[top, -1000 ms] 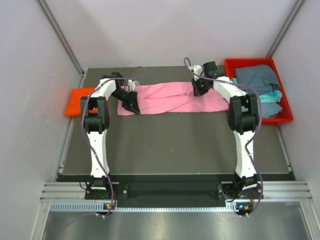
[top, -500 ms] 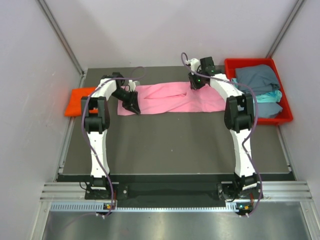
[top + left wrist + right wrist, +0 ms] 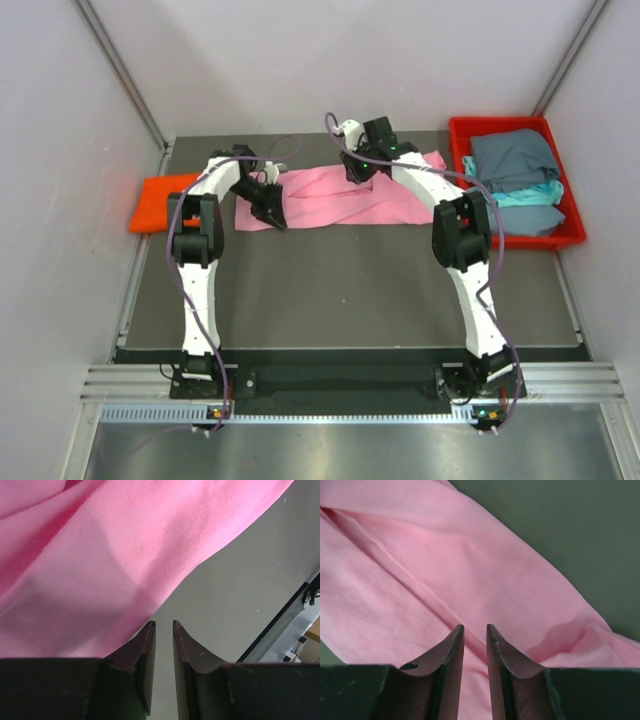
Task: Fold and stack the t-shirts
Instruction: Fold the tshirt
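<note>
Pink shirt (image 3: 330, 205) lies spread lengthwise, left to right, across the far part of the tabletop (image 3: 350, 290), creased, with its right end bunched and turned up toward the far edge. Left pincer (image 3: 272, 212) sits at the shirt's near edge, a little right of its near left corner. In the left wrist view its fingers (image 3: 144, 650) stand a narrow slit apart; grey tabletop shows in the slit and the cloth's edge runs just beside the left fingertip. Right pincer (image 3: 358, 172) is over the shirt's far edge, about mid-length. In the right wrist view its fingers (image 3: 451, 650) are also a narrow slit apart, with pink cloth behind them; cannot tell whether any cloth is clamped. Orange shirt (image 3: 158, 200) lies folded at the far left, overhanging the tabletop's left edge, just beside the pink shirt's left end and apart from it. Red tray (image 3: 500, 123) stands at the far right. It holds a folded grey-blue shirt (image 3: 515, 158) at its far end, and a teal shirt (image 3: 522, 197) shows as a strip nearer in the pile.
</note>
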Available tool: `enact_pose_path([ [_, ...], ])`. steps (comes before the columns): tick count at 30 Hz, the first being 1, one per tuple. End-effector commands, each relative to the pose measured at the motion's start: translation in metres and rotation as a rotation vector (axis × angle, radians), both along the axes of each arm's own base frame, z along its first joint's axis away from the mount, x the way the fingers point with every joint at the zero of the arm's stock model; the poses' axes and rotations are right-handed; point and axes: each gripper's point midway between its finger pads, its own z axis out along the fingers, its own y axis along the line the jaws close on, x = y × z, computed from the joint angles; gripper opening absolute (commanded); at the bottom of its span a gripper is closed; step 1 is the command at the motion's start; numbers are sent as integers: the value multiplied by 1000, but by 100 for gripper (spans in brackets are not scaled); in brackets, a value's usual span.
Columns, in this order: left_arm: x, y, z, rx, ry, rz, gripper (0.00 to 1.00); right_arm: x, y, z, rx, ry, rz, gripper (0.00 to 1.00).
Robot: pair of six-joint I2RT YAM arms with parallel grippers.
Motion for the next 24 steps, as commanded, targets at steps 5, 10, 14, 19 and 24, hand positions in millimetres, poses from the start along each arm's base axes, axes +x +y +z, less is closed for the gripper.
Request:
enact_pose_path([
  [5,7,-2,29,-22,-86,-1,25,23,-66,62,-5,-121,-120,25],
  [10,6,-2,27,-22,-79,0,25,39,-81,62,-15,-144,-157,24],
  [14,7,0,27,-10,-85,0,25,45,-80,44,-19,-124,-155,24],
  [19,7,6,26,26,-92,-3,24,53,-77,31,-11,-117,-164,24],
  [24,6,9,24,39,-87,-2,24,64,-72,17,-2,-118,-175,24],
])
